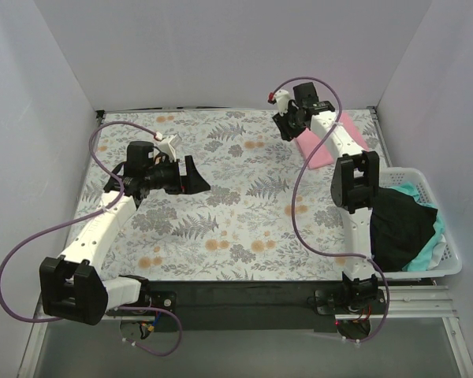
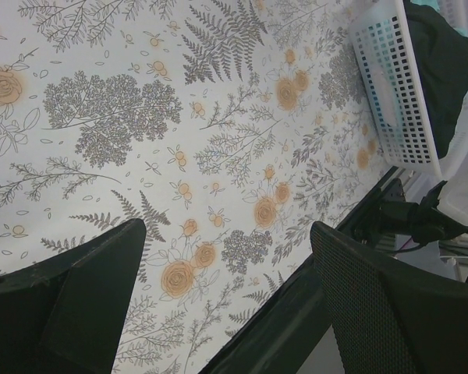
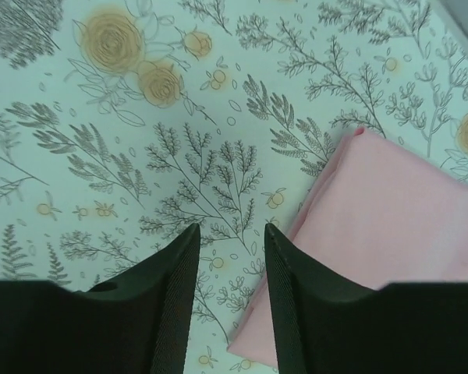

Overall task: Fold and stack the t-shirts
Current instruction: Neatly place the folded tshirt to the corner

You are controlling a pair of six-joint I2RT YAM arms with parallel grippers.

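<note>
The folded light pink t-shirt (image 1: 319, 151) lies at the far right of the table (image 1: 236, 213). Its long axis runs diagonally from near-left to far-right, partly hidden by the right arm. The right end effector (image 3: 232, 231) hovers just beside its edge, fingers slightly apart and empty. The left end effector (image 2: 226, 230) is spread wide, holding nothing. The black t-shirt (image 1: 402, 224) in the white lattice basket (image 1: 451, 253) is probably next: pinch it at one shoulder and lift it clear of the rim.
</note>
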